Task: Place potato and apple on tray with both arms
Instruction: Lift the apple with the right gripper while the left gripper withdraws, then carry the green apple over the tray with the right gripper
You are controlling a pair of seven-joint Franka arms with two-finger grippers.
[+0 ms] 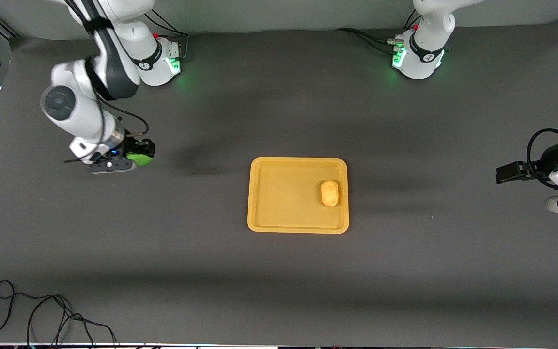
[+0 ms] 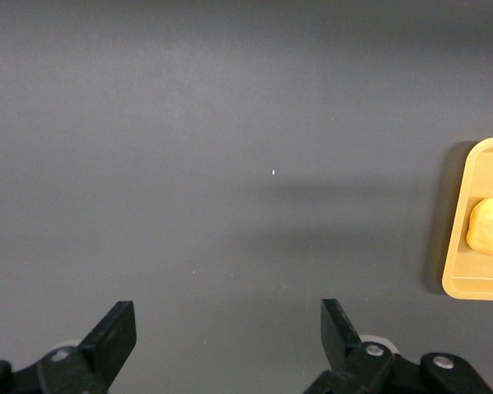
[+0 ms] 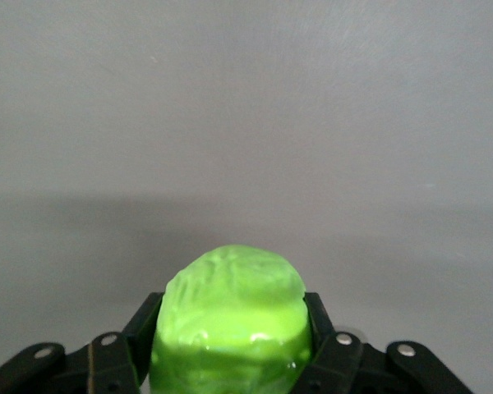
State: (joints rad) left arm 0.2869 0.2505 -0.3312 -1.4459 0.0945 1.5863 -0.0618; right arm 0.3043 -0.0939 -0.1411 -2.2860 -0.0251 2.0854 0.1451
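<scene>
The orange-yellow tray (image 1: 279, 215) lies in the middle of the table. The yellow-tan potato (image 1: 330, 193) lies in it, close to the rim toward the left arm's end; both also show in the left wrist view, the tray (image 2: 460, 222) and the potato (image 2: 490, 226). My right gripper (image 1: 139, 157) is shut on the bright-green apple (image 1: 139, 159) over bare table toward the right arm's end, well apart from the tray. The right wrist view shows the apple (image 3: 230, 324) filling the gap between the fingers. My left gripper (image 1: 502, 173) is open and empty over bare table toward the left arm's end; it also shows in its own wrist view (image 2: 228, 328).
The table is covered by a dark grey mat (image 1: 279, 281). A loose black cable (image 1: 41, 315) lies near the table edge nearest the front camera, toward the right arm's end. The arm bases (image 1: 417, 58) stand along the edge farthest from the front camera.
</scene>
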